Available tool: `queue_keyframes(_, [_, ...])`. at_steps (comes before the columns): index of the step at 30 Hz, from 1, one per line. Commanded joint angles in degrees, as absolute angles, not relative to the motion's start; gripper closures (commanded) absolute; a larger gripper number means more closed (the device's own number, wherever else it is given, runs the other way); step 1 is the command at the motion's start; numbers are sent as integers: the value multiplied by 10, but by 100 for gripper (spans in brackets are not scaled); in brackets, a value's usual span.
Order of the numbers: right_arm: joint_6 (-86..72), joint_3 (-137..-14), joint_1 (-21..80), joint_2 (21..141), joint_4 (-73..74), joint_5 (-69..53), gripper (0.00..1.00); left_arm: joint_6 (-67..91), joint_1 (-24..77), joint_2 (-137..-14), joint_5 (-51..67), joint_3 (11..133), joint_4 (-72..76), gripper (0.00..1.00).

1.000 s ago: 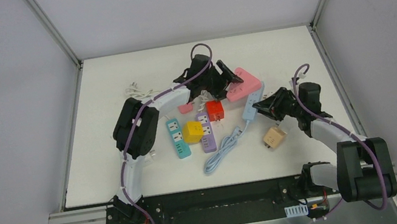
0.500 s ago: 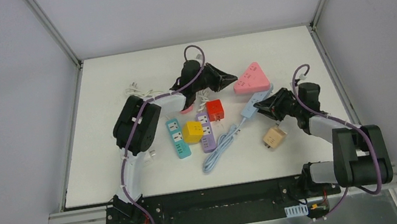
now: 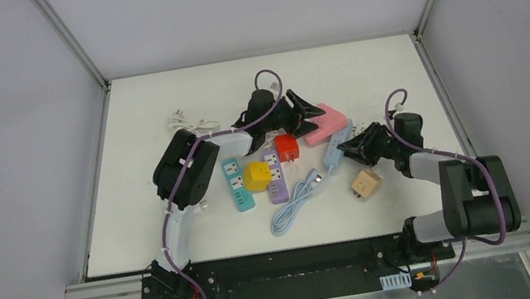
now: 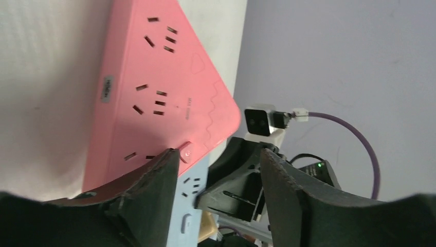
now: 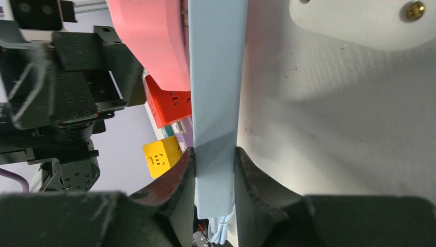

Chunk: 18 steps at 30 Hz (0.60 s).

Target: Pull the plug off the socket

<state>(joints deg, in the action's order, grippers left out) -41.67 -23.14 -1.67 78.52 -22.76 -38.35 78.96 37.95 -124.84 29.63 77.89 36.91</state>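
Top external view: we see the left gripper spread open and holding nothing, its fingers just beside the near corner of the pink power strip. In the left wrist view one finger touches that strip's rounded corner by the button, with a clear gap to the other finger.

The right gripper is clamped on the blue power strip; the right wrist view shows both fingers pressed against its long sides. The pink strip's edge lies against the blue strip's far end. We see no plug in the pink strip; whether one sits in the blue strip, we cannot tell.

A red cube stands close on the left and a tan cube nearer the arms. Open table lies beyond, up to the far and right edges.
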Motion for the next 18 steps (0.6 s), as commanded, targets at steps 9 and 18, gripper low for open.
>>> queue_keyframes(9, [-448,-255,-16,667,-301,-406,100,720,342,-1146,244,751,299,22])
queue_keyframes(18, [-484,-275,-16,653,-324,-465,100,826,343,-1184,315,785,405,19])
